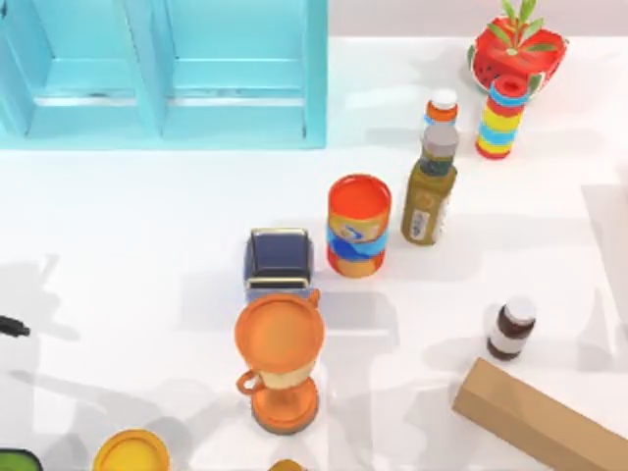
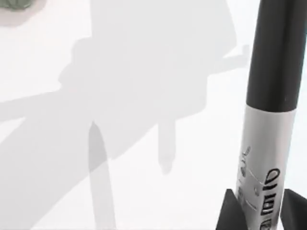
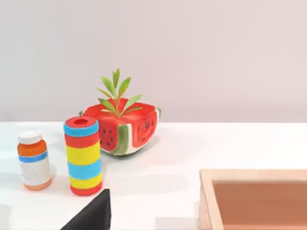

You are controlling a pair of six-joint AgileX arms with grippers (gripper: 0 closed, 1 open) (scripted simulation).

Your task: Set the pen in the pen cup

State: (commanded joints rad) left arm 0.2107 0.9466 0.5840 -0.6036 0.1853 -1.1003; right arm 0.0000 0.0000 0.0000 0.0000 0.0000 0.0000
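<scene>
Pen (image 2: 271, 115) pinched in left claw (image 2: 261, 211), black cap pointing away from fingers, above table (image 2: 120, 143)

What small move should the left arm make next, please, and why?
Probably carry the pen rightward toward the open orange cup with the blue band. The left gripper grips its barrel over bare table at the top view's left edge, far from that cup. The right gripper waits at the right.
</scene>
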